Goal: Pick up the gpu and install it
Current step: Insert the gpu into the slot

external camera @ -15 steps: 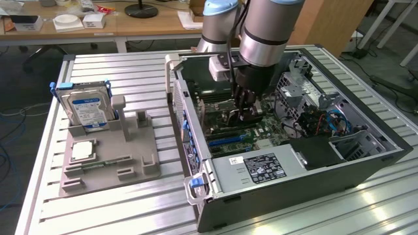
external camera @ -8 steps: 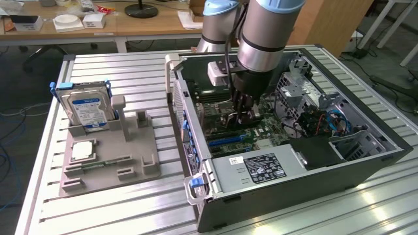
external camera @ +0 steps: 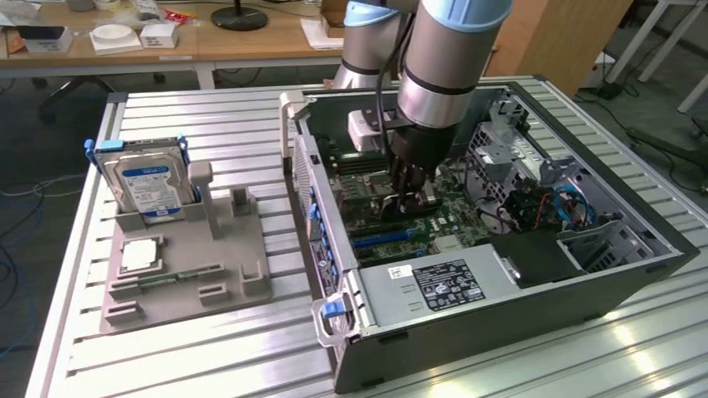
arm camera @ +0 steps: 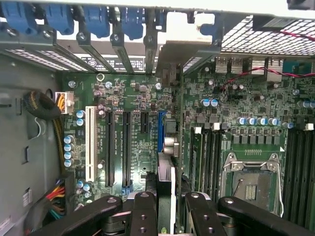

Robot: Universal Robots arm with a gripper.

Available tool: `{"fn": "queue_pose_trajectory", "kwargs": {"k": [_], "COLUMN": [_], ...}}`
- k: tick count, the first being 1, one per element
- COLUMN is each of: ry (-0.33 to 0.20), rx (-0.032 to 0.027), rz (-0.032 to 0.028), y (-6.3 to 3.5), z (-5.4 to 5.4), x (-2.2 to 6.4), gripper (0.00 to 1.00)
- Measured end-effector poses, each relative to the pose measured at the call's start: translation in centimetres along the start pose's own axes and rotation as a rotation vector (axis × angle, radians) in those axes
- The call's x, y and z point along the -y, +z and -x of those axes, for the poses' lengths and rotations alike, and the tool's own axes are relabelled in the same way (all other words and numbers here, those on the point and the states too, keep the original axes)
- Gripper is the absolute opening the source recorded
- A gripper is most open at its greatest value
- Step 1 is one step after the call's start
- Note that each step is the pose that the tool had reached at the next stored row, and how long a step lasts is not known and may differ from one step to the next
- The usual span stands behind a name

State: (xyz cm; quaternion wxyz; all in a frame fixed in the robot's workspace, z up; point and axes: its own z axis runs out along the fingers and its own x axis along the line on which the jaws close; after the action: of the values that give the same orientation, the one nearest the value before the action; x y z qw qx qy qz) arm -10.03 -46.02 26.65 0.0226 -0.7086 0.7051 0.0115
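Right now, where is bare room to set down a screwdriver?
The table is bare on the far side of the hard drive and the near side of the grey tray. The computer case is crowded around the gripper.

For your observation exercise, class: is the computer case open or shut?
Open. The computer case has its side uncovered: the motherboard shows inside, where the end effector holds the gpu edge-on.
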Motion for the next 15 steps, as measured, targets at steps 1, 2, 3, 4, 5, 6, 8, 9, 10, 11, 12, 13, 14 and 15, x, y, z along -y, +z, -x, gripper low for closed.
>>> {"fn": "queue_pose_trajectory", "kwargs": {"k": [1, 2, 3, 4, 5, 6, 8, 9, 10, 11, 12, 13, 14, 15], "ry": [0.0, 0.0, 0.0, 0.0, 0.0, 0.0, 0.0, 0.0, 0.0, 0.0, 0.0, 0.0, 0.0, 0.0], "rx": [0.0, 0.0001, 0.0, -0.0001, 0.0, 0.0, -0.0001, 0.0, 0.0001, 0.0001, 0.0001, 0.0, 0.0001, 0.0], "rz": [0.0, 0.0, -0.0001, 0.0, 0.0, -0.0001, 0.0, 0.0, 0.0, 0.0, -0.0001, 0.0, 0.0, 0.0], "y": [0.1, 0.19, 0.27, 0.36, 0.46, 0.57, 0.76, 0.86, 0.94, 1.01, 1.08, 1.16, 1.24, 1.31], "z": [0.0, 0.0, 0.0, 0.0, 0.0, 0.0, 0.0, 0.0, 0.0, 0.0, 0.0, -0.1, -0.1, -0.1], "x": [-0.01, -0.01, -0.01, -0.01, -0.01, -0.01, -0.01, -0.01, -0.01, -0.01, -0.02, -0.02, -0.02, -0.02], "gripper": [0.27, 0.27, 0.27, 0.27, 0.27, 0.27, 0.27, 0.27, 0.27, 0.27, 0.27, 0.27, 0.27, 0.27]}}
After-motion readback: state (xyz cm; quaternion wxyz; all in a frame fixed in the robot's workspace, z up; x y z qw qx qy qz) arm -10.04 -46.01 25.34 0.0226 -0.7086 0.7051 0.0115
